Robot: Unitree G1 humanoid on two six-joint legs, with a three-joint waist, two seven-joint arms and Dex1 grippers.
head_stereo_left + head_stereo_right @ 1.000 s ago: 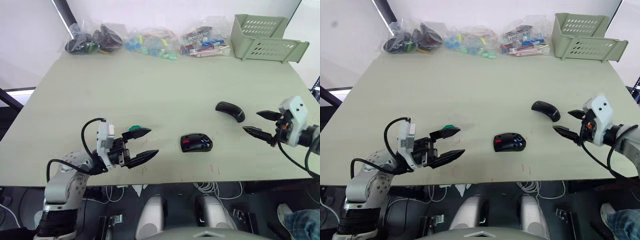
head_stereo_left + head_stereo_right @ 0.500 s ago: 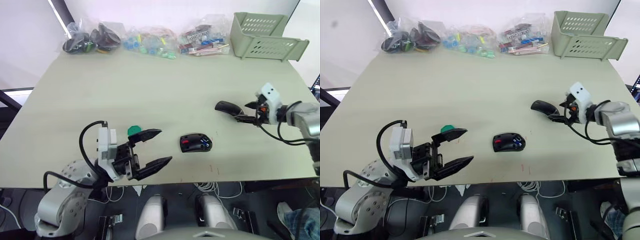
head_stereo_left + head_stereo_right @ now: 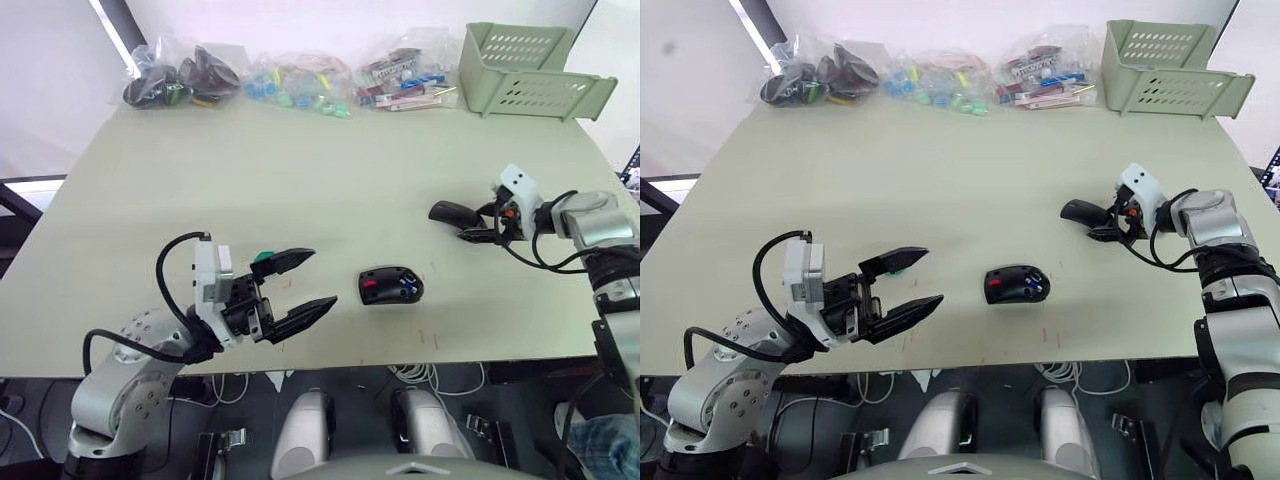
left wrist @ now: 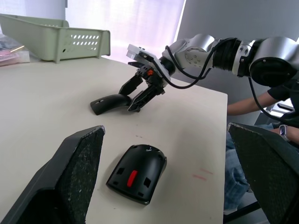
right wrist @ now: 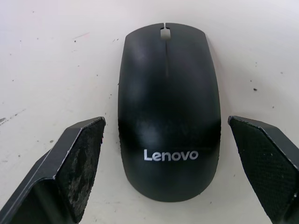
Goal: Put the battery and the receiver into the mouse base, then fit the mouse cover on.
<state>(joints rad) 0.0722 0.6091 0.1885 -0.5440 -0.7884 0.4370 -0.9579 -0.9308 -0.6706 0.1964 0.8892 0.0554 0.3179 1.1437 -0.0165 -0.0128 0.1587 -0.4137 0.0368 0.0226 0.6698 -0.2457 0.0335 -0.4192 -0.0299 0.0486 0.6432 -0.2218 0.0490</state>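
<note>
The mouse base (image 3: pixel 392 285) lies black and oval near the table's front, with a red patch and the blue battery (image 3: pixel 408 288) in its recess. I cannot make out the receiver. To its right and farther back rests the mouse cover (image 3: pixel 450 212), a glossy black shell with a white logo (image 5: pixel 168 107). My right gripper (image 3: pixel 482 227) is open at the cover's right end; its fingers (image 5: pixel 70 172) flank the shell without touching it. My left gripper (image 3: pixel 322 278) hangs open and empty left of the base, which lies beyond its fingertips (image 4: pixel 79 177).
A green disc (image 3: pixel 265 257) lies by my left gripper's upper finger. Clear bags of parts (image 3: pixel 300 80) line the far edge, and a pale green basket (image 3: pixel 530 75) stands at the far right corner. A person's arm (image 4: pixel 280 133) sits beyond the right edge.
My right gripper has moved left and away from the front edge to the cover's end, staying open. My left gripper has shifted slightly right toward the base, still open.
</note>
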